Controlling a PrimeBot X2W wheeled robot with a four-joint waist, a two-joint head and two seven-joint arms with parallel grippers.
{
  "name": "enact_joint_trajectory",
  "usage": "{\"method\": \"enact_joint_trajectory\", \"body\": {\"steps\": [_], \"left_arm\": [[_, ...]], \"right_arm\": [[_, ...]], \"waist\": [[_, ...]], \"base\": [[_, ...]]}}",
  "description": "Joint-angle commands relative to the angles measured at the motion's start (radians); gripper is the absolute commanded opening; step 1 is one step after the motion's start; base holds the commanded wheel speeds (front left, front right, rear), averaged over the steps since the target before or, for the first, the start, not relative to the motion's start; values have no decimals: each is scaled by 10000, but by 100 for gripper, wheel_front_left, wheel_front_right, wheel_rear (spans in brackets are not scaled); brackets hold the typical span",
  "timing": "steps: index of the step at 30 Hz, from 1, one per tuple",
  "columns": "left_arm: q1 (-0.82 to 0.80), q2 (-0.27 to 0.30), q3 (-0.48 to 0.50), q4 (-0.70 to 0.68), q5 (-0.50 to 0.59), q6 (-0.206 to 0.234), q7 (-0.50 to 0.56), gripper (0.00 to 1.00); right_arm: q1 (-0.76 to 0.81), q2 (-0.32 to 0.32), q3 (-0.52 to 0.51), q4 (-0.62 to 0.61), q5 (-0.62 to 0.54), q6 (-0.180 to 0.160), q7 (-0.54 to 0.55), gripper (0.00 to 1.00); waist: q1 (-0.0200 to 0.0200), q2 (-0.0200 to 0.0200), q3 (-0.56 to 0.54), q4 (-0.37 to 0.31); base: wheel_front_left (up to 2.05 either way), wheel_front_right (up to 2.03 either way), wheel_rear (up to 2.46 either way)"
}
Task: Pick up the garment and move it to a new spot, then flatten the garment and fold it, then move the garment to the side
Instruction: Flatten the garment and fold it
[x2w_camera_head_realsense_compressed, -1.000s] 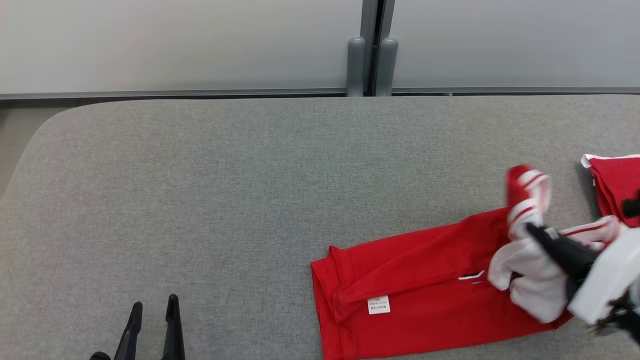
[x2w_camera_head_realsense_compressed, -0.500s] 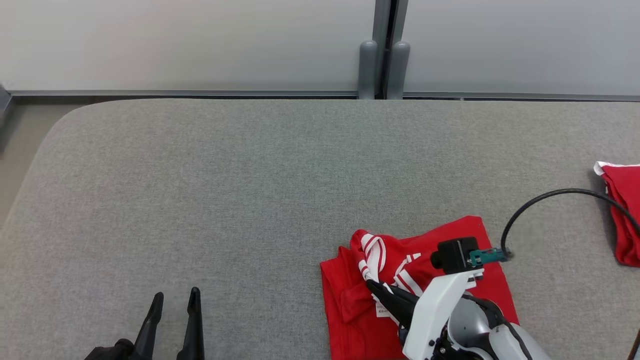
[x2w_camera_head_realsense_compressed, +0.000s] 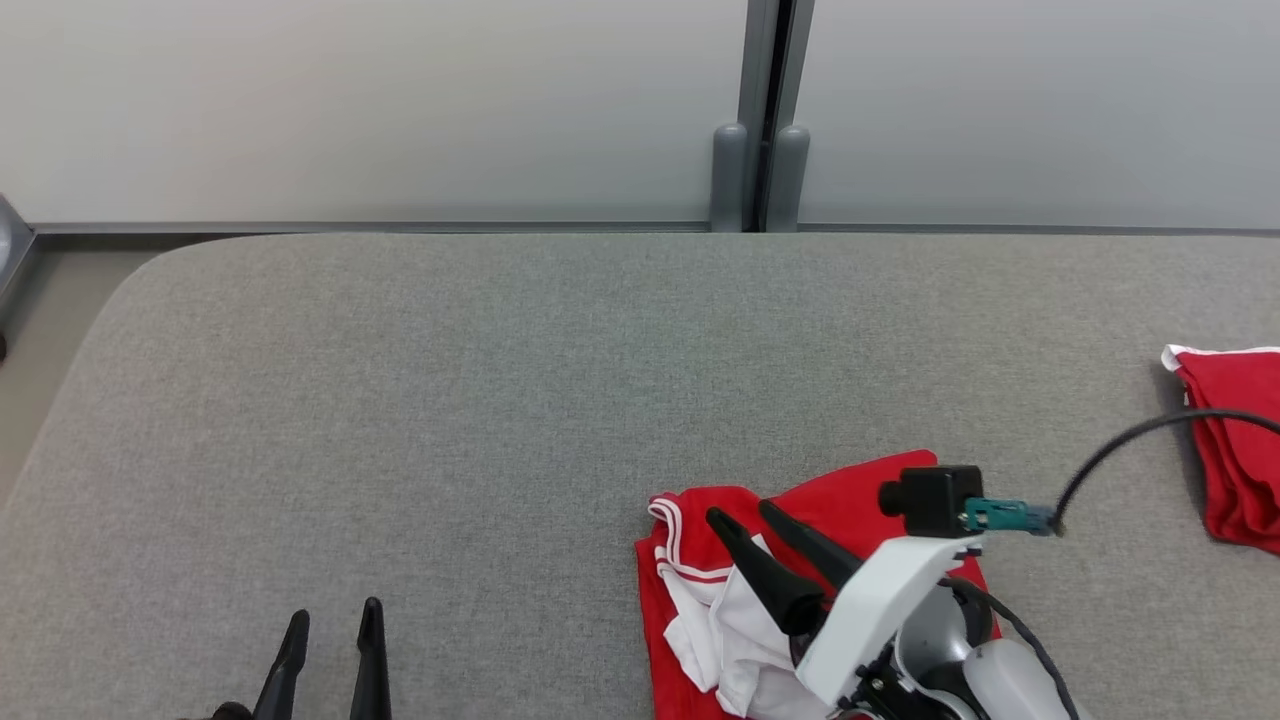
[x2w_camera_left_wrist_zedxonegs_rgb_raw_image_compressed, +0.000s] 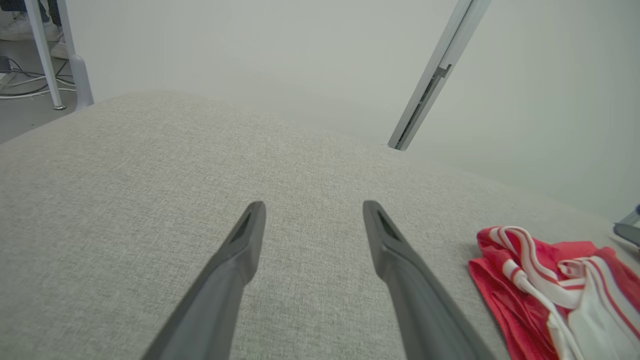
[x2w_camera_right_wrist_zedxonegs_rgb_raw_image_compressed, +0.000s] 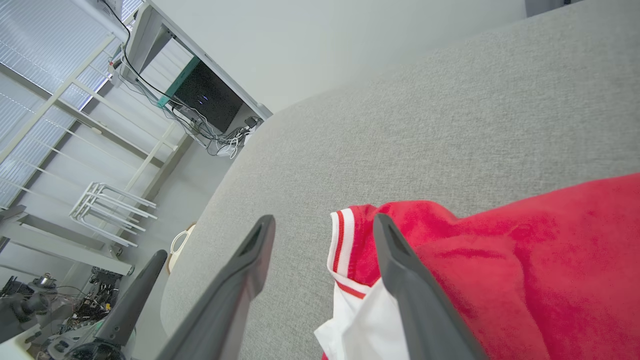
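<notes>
The garment (x2w_camera_head_realsense_compressed: 860, 492), red with white striped trim, lies folded over itself near the front edge of the grey padded table (x2w_camera_head_realsense_compressed: 480, 400). My right gripper (x2w_camera_head_realsense_compressed: 745, 514) hovers over its left end, open, with nothing between the fingers. In the right wrist view that gripper (x2w_camera_right_wrist_zedxonegs_rgb_raw_image_compressed: 324, 222) straddles the striped hem of the garment (x2w_camera_right_wrist_zedxonegs_rgb_raw_image_compressed: 500, 250). My left gripper (x2w_camera_head_realsense_compressed: 335, 613) stands open and empty at the lower left, apart from the cloth. In the left wrist view, the left gripper (x2w_camera_left_wrist_zedxonegs_rgb_raw_image_compressed: 314, 207) points over bare table, and the garment (x2w_camera_left_wrist_zedxonegs_rgb_raw_image_compressed: 500, 280) lies to its right.
A second red garment (x2w_camera_head_realsense_compressed: 1230, 450) lies at the table's right edge. A black cable (x2w_camera_head_realsense_compressed: 1120, 440) arcs from my right wrist over the table. A grey wall and post (x2w_camera_head_realsense_compressed: 755, 170) stand behind the table. Bare table spreads to the left and the far side.
My right gripper carried the garment's striped end leftward over the rest, doubling it up, then opened and released it. The head camera shifted a little. The left gripper stayed open.
</notes>
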Motion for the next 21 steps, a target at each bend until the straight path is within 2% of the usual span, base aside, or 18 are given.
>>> {"method": "enact_joint_trajectory", "body": {"steps": [1,7,10,14,16,21], "left_arm": [[172,40,90,-19,98,56,-12,100],[458,37,326,-131,129,86,-12,100],[502,34,317,-184,73,87,-12,100],[515,38,299,-209,13,111,-12,100],[510,40,315,-213,-2,126,-12,100],[503,38,389,-172,110,108,-12,100]], "right_arm": [[230,-159,-91,-169,-55,21,-116,100],[1124,-1540,-1389,-1685,-942,19,-1217,100],[1652,-2361,-2413,-1724,-2102,18,-1984,100],[2310,-2636,-3570,-1047,-3566,19,-3217,100],[2541,-2549,-3975,-504,-4072,19,-3818,100],[2467,-2158,-4007,605,-4793,19,-4701,100]], "waist": [[0,-1,-169,-136],[0,-1,-637,-478],[0,-1,-779,-555],[0,-1,-907,-591],[0,-1,-942,-594],[0,-1,-923,-531]], "base": [[0,0,0],[0,0,0],[0,0,0],[0,0,0],[0,0,0],[0,0,0]]}}
